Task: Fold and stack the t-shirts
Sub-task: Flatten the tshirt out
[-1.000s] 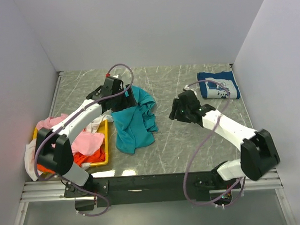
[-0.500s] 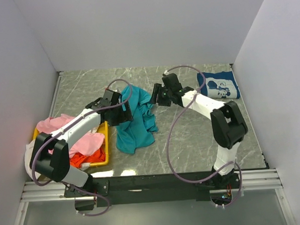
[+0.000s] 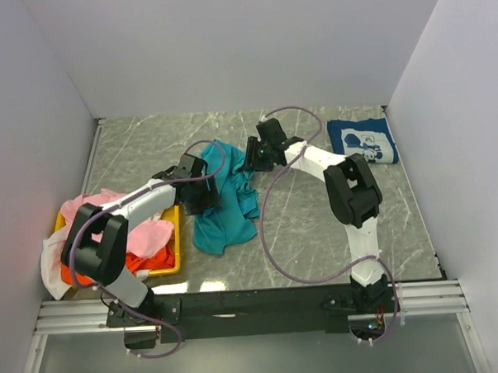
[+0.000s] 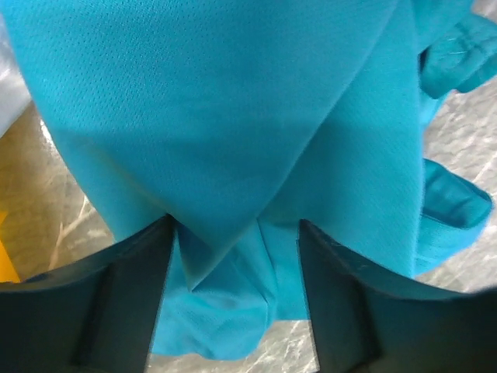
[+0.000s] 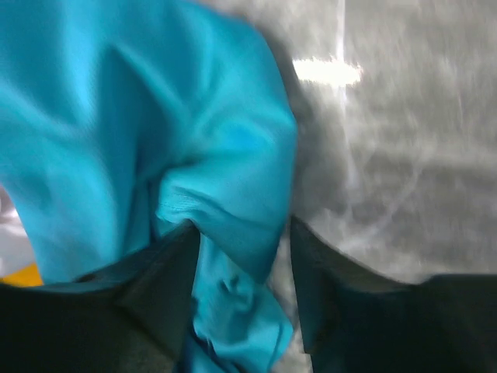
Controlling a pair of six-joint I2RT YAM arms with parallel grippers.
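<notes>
The top camera sits high behind the arm bases and looks down and forward over the whole table point(image 3: 317, 225), with the near edge at the bottom and the far wall at the top. The left wrist camera, on the left gripper point(image 3: 208, 196) near the table's middle, looks past its fingers point(image 4: 116, 303) from very close; the teal tee point(image 4: 233, 116) nearly fills the picture. The right wrist camera, on the right gripper point(image 3: 249, 160) towards the far edge, is just as close and blurred, showing the tee on the left and bare table on the right. All three views share that tee.
</notes>
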